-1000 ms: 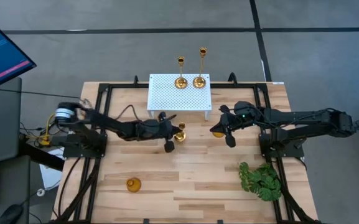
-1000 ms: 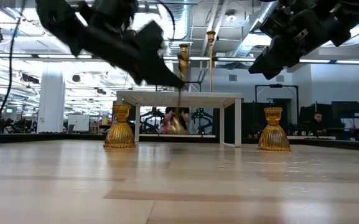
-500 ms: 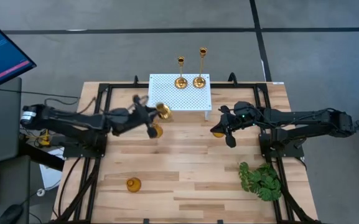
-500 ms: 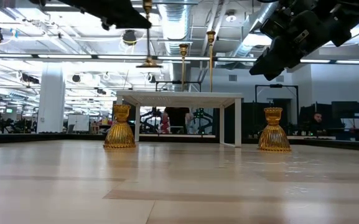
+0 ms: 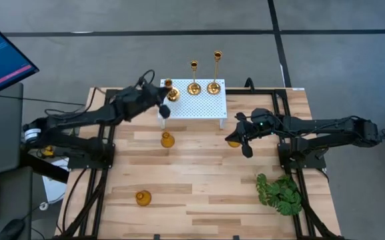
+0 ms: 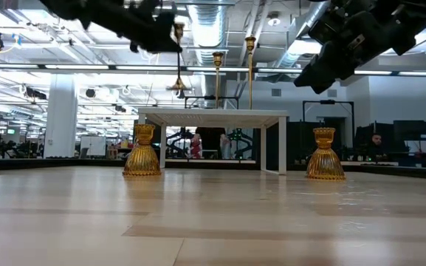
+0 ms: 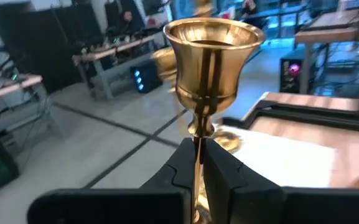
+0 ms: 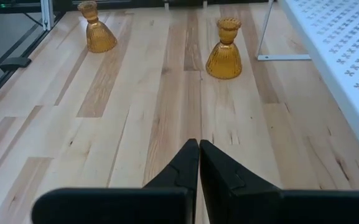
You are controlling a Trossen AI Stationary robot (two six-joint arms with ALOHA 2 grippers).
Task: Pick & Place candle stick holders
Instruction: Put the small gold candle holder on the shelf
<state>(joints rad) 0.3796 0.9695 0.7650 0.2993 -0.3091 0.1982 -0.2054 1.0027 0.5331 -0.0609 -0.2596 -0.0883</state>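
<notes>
Brass candle stick holder hangs pinched by its stem in the left claw, above the white perforated stand's corner, apparently to join two sticks there. Right claw waits shut and empty beside the stand.

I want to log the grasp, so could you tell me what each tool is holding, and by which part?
The left tool is shut on a brass stick, gripping its slim stem just below the cup. The right tool is shut and holds nothing.

left gripper with brass stick, now over stand
</notes>
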